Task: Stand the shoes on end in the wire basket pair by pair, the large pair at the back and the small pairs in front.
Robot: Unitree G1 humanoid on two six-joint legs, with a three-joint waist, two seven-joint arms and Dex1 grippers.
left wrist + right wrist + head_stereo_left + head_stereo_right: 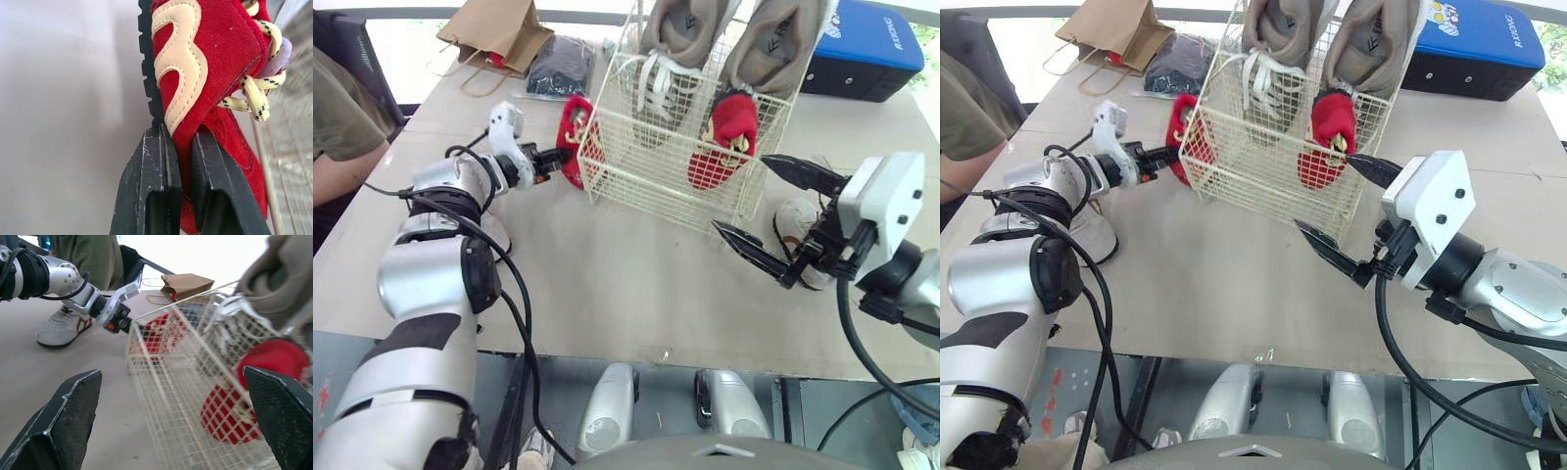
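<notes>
red shoe (pixel 210 63): cream wavy stripe, yellow laces speckled black, black sole. wire basket (pixel 646 166) cream. large shoes (pixel 773 49) taupe, white laces. case (pixel 867 39) upper right blue. paper bag (pixel 494 29) upper left brown. table (pixel 607 274) beige.

The small red suede shoe (pixel 215 73) looks soft and napped, with a smooth cream patch and ridged black rubber sole. The cream-coated wire basket (pixel 646 171) has a dull sheen; the pale beige surface (pixel 607 284) is smooth and matt.

The left tool (pixel 557 155) grips a red shoe (pixel 575 132) beside the wire basket (pixel 641 166); the right tool (pixel 741 193) gapes open.
</notes>
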